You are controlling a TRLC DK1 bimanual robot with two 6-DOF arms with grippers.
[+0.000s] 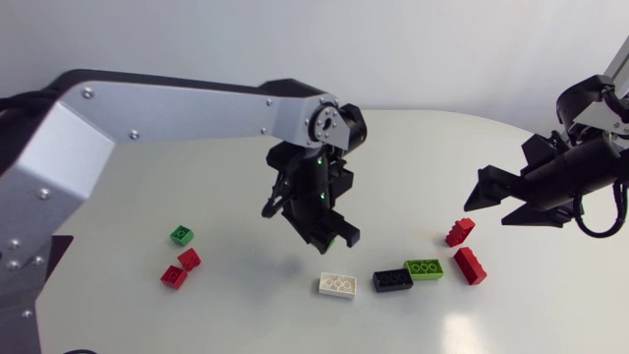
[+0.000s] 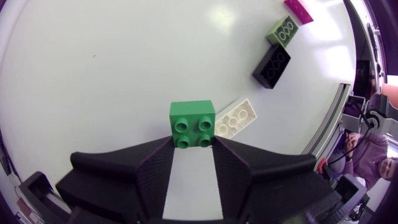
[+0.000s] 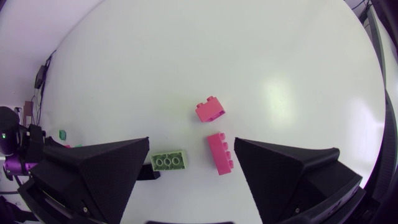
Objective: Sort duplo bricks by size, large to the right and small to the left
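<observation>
Glossy moulded plastic, studded with round knobs, makes up nine bricks in all: four red, two dark green, one lime, one black and one white. Five are small squares and four are longer oblongs.

One small square, the held green brick [image 2: 192,121], sits pinched between the two tips of the left tool [image 2: 193,142], below the middle of the frame in the head view. Its four studs face the wrist camera. The tool's wedge-shaped fingers are matte black with fine ribbing on their inner faces.

On the smooth white bench [image 1: 246,315] at lower left lie three small squares near one another: the loose green brick [image 1: 182,235], the upper red brick [image 1: 189,259] and the lower red brick [image 1: 174,276].

At lower centre the white oblong [image 1: 338,285], black oblong [image 1: 393,280] and lime oblong [image 1: 425,267] form a loose row, the black and lime ones touching. Just right of them lie the red oblong [image 1: 470,265] and, above it, the red square [image 1: 460,231].

Spread wide and holding nothing, the right tool [image 3: 192,149] hangs at the right of the frame above those two red pieces.
</observation>
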